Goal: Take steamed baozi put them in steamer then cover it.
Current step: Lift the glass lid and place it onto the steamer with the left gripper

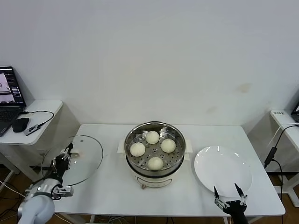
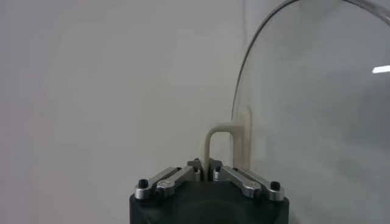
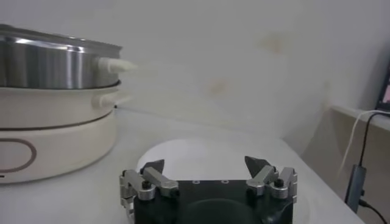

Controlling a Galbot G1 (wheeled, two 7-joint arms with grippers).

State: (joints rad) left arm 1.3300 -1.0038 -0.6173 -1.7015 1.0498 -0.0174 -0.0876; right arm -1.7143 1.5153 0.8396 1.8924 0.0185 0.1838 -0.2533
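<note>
Several off-white baozi lie on the perforated tray of the steel steamer at the table's middle. The clear glass cover is lifted and tilted over the table's left edge. My left gripper is shut on the cover's cream handle, with the glass standing on edge beside the jaws in the left wrist view. My right gripper hangs open at the front right, over the near rim of the white plate, holding nothing. The steamer's wall shows in the right wrist view.
A side table at the left carries a laptop, a mouse and a cable. Another small table with cables stands at the far right. The steamer's white base sits close to the plate.
</note>
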